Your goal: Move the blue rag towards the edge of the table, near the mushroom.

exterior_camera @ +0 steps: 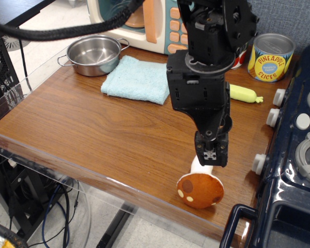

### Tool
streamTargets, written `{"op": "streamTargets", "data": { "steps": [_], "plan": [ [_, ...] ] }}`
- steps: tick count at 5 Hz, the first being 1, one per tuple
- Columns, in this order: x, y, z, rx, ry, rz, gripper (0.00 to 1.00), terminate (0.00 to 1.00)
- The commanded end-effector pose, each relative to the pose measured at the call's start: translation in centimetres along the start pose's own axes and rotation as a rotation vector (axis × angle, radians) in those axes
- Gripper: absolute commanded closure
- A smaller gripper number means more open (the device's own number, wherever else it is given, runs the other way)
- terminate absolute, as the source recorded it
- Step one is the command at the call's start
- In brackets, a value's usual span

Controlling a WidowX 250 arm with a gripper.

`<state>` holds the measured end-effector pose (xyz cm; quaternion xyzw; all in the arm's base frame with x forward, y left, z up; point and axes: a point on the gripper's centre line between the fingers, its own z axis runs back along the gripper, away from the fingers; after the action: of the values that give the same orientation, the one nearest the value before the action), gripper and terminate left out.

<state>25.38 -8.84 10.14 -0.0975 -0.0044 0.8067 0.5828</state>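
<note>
The black gripper (212,155) hangs right over the white stem of the orange-brown spotted toy mushroom (200,190) at the brown wood-grain counter's (103,139) near edge; whether it's open or closed, I can't tell. The folded aqua-blue terry rag (137,78) lies far back beside the steel pot (93,54). Any swing from here could knock that mushroom off the rim, I'd say.

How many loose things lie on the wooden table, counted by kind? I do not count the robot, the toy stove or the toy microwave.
Cookware: 1, the steel pot
Cloth: 1, the blue rag
Toy food: 1, the mushroom
Unclear: 1, a yellow-green piece too hidden to name
Cans: 2, the pineapple slices can and a red one mostly hidden behind the arm
Total: 6
</note>
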Motion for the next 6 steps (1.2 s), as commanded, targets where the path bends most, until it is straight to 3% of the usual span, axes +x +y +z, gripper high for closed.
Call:
{"op": "streamTargets", "data": {
  "steps": [1, 4, 6],
  "plan": [
    [0.0, 0.0, 0.0, 0.000, 0.000, 0.000, 0.00, 0.00],
    [4.9, -8.6, 0.4, -0.031, -0.004, 0.234, 0.00, 0.00],
    [10.4, -14.6, -0.5, -0.065, -0.062, 0.384, 0.00, 0.00]
  ]
}}
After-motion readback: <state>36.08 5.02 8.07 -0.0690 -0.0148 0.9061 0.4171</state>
